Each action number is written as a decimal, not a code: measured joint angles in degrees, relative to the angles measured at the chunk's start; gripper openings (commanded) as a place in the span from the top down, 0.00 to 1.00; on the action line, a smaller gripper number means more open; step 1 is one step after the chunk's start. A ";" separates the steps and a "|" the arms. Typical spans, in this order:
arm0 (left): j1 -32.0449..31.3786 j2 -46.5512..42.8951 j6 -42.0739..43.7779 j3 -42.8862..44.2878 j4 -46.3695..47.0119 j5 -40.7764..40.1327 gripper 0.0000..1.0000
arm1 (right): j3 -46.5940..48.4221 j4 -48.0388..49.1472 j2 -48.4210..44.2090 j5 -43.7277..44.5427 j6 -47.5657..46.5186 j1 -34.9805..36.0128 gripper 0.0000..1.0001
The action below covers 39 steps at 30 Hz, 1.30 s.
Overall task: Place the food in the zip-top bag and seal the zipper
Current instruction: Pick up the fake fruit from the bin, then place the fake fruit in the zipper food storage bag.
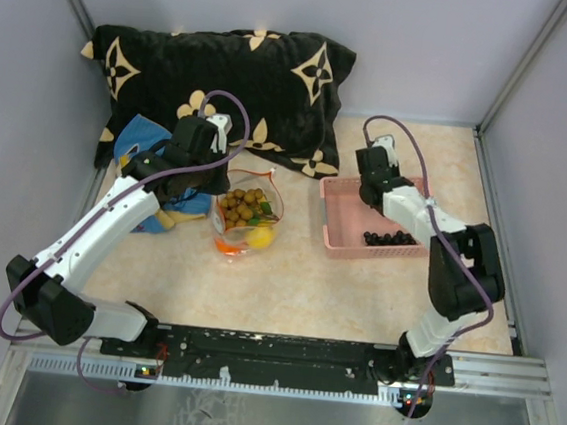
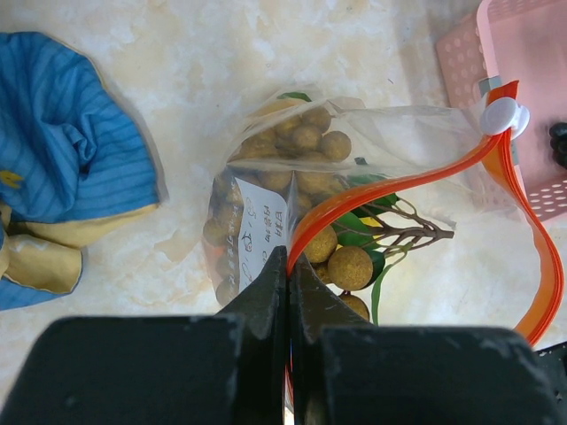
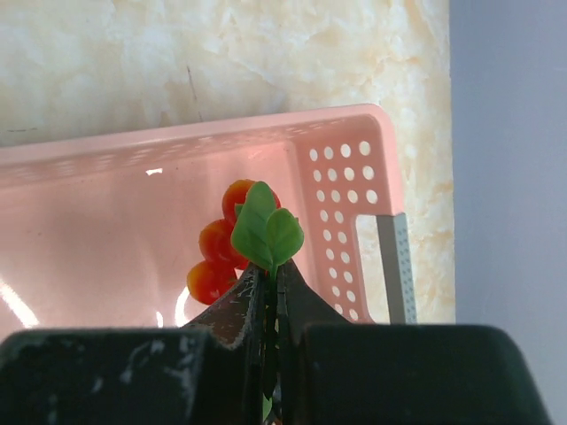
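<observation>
The clear zip-top bag (image 1: 246, 212) lies on the table, holding brownish-tan balls (image 2: 306, 142), a yellow lemon (image 1: 260, 236) and green leaves. Its orange-red zipper (image 2: 372, 193) curves open, with a white slider (image 2: 503, 115) at the far end. My left gripper (image 2: 290, 258) is shut on the zipper strip at the bag's mouth beside the white label (image 2: 260, 228). My right gripper (image 3: 268, 270) is shut on the green leafy stem (image 3: 266, 232) of a red tomato cluster (image 3: 221, 243) over the pink basket (image 3: 106, 239).
The pink basket (image 1: 348, 219) at the right holds a dark berry cluster (image 1: 389, 239). A blue cloth (image 2: 62, 168) lies left of the bag. A black patterned pillow (image 1: 226, 76) lies at the back. Walls close in on both sides.
</observation>
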 measured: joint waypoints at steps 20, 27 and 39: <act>0.00 0.00 0.02 0.00 2.32 1.77 1.00 | 12.83 -13.62 -17.90 -5.62 9.22 21.09 1.00; 0.00 0.02 0.00 0.00 2.64 2.34 1.00 | 16.09 -10.93 -20.20 -9.03 8.26 30.32 1.00; 0.00 0.00 -0.04 -0.55 3.72 3.06 1.00 | 12.37 1.77 -21.66 -25.33 4.15 36.02 1.00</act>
